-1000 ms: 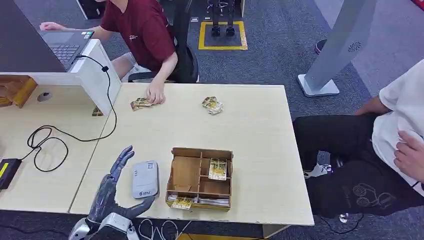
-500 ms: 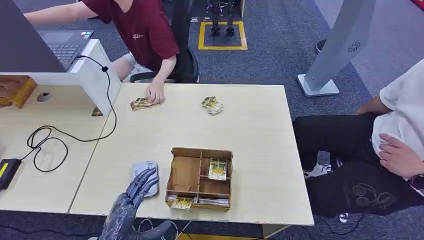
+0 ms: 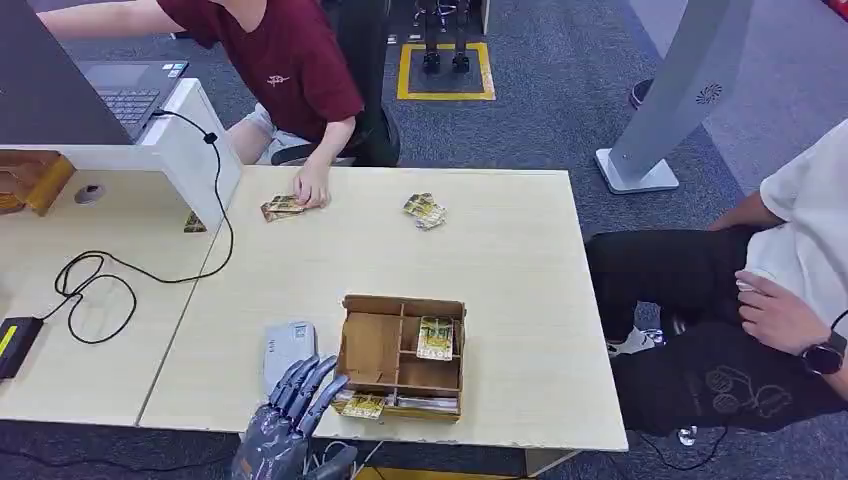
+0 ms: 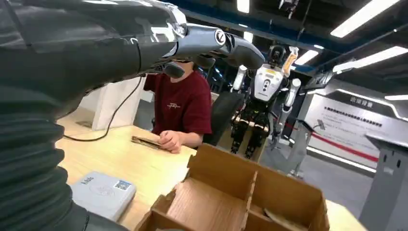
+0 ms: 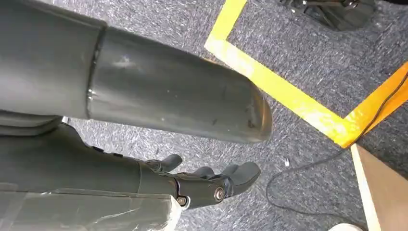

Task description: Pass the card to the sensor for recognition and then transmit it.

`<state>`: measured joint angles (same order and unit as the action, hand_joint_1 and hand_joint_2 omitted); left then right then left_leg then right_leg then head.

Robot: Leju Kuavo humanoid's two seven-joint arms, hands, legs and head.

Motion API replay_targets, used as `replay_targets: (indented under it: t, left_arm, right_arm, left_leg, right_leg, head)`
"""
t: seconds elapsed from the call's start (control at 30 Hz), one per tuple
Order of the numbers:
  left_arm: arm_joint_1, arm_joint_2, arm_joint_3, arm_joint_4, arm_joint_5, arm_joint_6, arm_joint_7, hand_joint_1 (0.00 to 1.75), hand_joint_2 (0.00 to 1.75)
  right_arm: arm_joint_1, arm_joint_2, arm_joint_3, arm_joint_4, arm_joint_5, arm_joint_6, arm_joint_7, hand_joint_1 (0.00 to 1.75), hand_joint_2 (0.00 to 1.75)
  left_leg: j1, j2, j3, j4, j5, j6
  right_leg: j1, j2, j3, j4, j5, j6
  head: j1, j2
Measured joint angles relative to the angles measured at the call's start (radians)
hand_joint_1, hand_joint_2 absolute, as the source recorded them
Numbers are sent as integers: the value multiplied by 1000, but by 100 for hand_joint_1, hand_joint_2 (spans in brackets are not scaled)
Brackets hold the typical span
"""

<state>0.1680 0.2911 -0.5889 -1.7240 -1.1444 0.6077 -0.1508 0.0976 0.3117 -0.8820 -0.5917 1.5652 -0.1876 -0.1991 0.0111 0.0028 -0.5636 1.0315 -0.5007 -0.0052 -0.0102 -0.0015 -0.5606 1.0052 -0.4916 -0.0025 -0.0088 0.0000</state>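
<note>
Head view: left robot hand (image 3: 290, 420), fingers spread and empty, overlaps sensor (image 3: 283, 350) beside wooden tray (image 3: 402, 304).

No text is fully legible. The grey sensor (image 4: 102, 193) carries a small blue label and a faint logo, both unreadable. The maroon shirt (image 4: 182, 103) bears a small white chest logo. The wall sign (image 4: 353, 117) shows dark characters, too small to read.
</note>
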Motion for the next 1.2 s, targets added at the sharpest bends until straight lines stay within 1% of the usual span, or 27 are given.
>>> replay_targets:
  t: [0.13, 0.33, 0.5, 0.63, 0.8, 1.0, 1.2]
  left_arm:
    - [-13, 0, -20, 36, -6, 14, 16, 0, 175]
    - [-22, -1, -35, 66, -14, 13, 34, 0, 175]
    - [-35, -12, -40, 110, -23, 8, 57, 0, 175]
    - [-50, -32, -40, 147, -32, 8, 74, 0, 175]
    - [-64, -50, -40, 177, -36, 8, 74, 0, 175]
    - [-80, -76, -40, 212, -82, 12, 73, 0, 175]
    - [-107, -103, -40, 254, -116, 16, 86, 0, 175]
  right_arm:
    - [-1, 0, 0, 5, 0, -6, 0, 0, 0]
    - [-1, 0, 0, 8, 0, -7, 0, 0, 0]
    - [-2, 0, 0, 12, 0, -7, 3, 0, 0]
    - [-3, 0, 0, 18, 0, -12, 3, 0, 0]
    - [-4, 0, 0, 26, 0, -16, 7, 0, 0]
    - [-9, -1, 0, 44, 0, -29, 13, 0, 0]
    - [-21, -6, 5, 73, 0, -49, 18, 0, 0]
  left_leg:
    - [0, 0, 0, 0, 0, 0]
    - [0, 0, 0, 0, 0, 0]
    - [0, 0, 0, 0, 0, 0]
    - [0, 0, 0, 0, 0, 0]
    - [0, 0, 0, 0, 0, 0]
    - [0, 0, 0, 0, 0, 0]
    - [0, 0, 0, 0, 0, 0]
  right_leg:
    - [0, 0, 0, 0, 0, 0]
    - [0, 0, 0, 0, 0, 0]
    - [0, 0, 0, 0, 0, 0]
    - [0, 0, 0, 0, 0, 0]
    - [0, 0, 0, 0, 0, 0]
    - [0, 0, 0, 0, 0, 0]
    - [0, 0, 0, 0, 0, 0]
  head:
    - [0, 0]
    - [0, 0]
    - [0, 0]
    - [0, 0]
    - [0, 0]
    - [0, 0]
    - [0, 0]
